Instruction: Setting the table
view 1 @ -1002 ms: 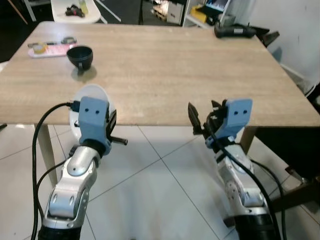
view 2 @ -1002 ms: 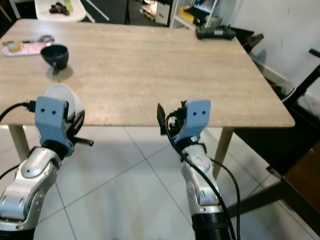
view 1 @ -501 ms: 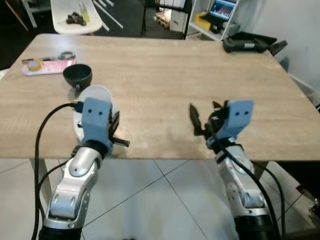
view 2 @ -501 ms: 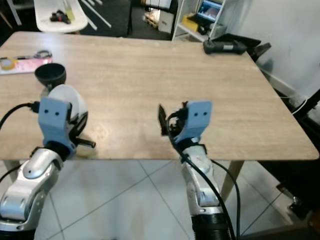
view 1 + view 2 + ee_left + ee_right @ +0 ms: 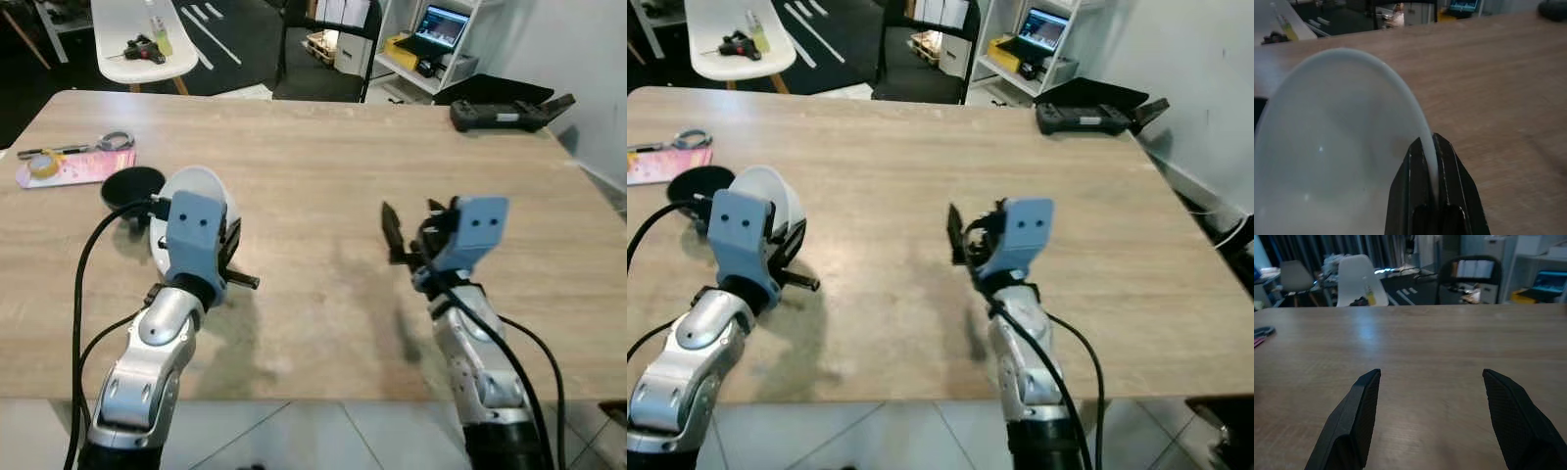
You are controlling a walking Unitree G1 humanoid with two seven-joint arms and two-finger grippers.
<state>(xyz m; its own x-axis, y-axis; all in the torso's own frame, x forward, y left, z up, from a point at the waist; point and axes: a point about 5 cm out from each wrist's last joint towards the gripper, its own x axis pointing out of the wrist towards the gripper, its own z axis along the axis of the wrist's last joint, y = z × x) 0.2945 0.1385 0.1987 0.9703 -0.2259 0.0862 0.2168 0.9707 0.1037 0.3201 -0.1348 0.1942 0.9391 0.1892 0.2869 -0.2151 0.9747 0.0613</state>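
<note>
My left gripper point(image 5: 1431, 196) is shut on the rim of a white bowl point(image 5: 199, 187), holding it tilted above the left part of the wooden table point(image 5: 323, 147). The bowl point(image 5: 1327, 156) faces the left wrist camera, with its rim pinched between the two black fingers. A black cup point(image 5: 132, 188) stands on the table just left of the white one, partly hidden behind it. My right gripper point(image 5: 409, 238) hangs open over the table's middle right with nothing between its fingers point(image 5: 1354, 421).
A pink card with scissors and a tape roll point(image 5: 73, 162) lies at the table's left edge. A black controller point(image 5: 500, 113) rests at the far right corner. Beyond the table stand a white chair point(image 5: 142, 39) with tools on it and shelving.
The camera has moved forward, so the table now lies under both arms. The left gripper still holds the white bowl, now beside the black cup. The right gripper stays open.
</note>
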